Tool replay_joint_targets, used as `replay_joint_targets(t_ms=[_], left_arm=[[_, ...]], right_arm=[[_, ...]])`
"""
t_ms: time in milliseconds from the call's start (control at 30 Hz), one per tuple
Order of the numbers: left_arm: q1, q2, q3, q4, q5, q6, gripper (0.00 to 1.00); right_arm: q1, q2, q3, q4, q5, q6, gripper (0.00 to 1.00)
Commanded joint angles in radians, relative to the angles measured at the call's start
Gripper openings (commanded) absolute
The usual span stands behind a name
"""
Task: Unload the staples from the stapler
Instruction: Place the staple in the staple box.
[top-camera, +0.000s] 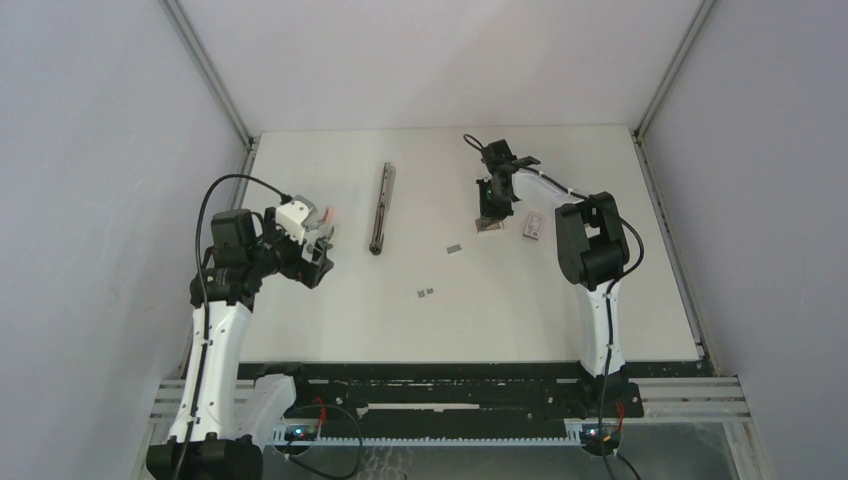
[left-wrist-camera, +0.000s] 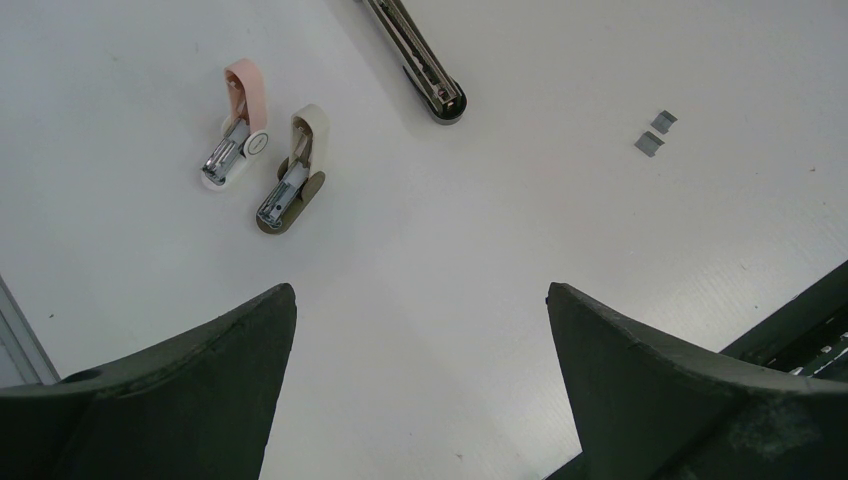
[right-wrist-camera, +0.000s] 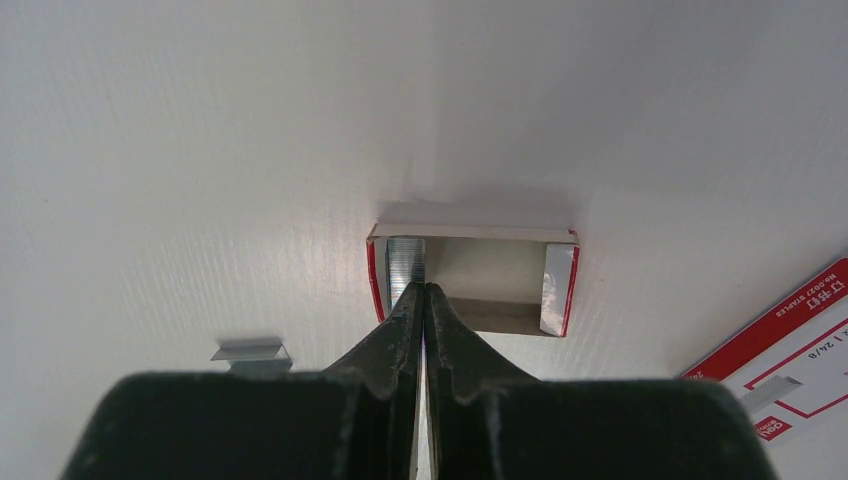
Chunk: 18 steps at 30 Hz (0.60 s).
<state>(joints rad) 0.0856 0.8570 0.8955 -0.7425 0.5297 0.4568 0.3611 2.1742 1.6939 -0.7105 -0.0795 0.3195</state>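
Grey stapler (top-camera: 381, 208), one; loose strips of staples (top-camera: 453, 247), three; left end effector (left-wrist-camera: 420, 292) apart, right end effector (right-wrist-camera: 424, 296) together.

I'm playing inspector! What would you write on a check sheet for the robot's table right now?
Surface: flat white table.
Job's things: slim dark grey metal stapler lying mid-table; tiny silvery staple strips loose, nearer the arms.
Clutter: pink clawed piece and cream clawed piece side by side; open red-and-white cardboard box with staples inside; flat red-and-white printed box beside it.
Pincers: left pincer open and empty above the table; right pincer shut, tips at the open box.
Cables: black cable looped over the left arm.
Surroundings: plain white walls.
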Motion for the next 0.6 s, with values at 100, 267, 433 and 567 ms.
replay_joint_targets(t_ms=[100,267,433,567], left_arm=[[0.006,-0.013,-0.031,0.026,0.019,0.013,1.00],[0.006,-0.012,-0.031,0.026,0.018,0.013,1.00],[0.006,-0.012,-0.030,0.027,0.019,0.013,1.00],[0.005,-0.013,-0.030,0.025,0.019,0.013,1.00]], right_arm=[[0.004,-0.011,0.027,0.005,0.003,-0.020,0.00],[0.004,-0.005,0.029,0.000,0.006,-0.024,0.00],[0.004,0.004,0.039,-0.006,0.007,-0.030,0.02],[0.006,0.008,0.042,-0.007,0.006,-0.032,0.03]])
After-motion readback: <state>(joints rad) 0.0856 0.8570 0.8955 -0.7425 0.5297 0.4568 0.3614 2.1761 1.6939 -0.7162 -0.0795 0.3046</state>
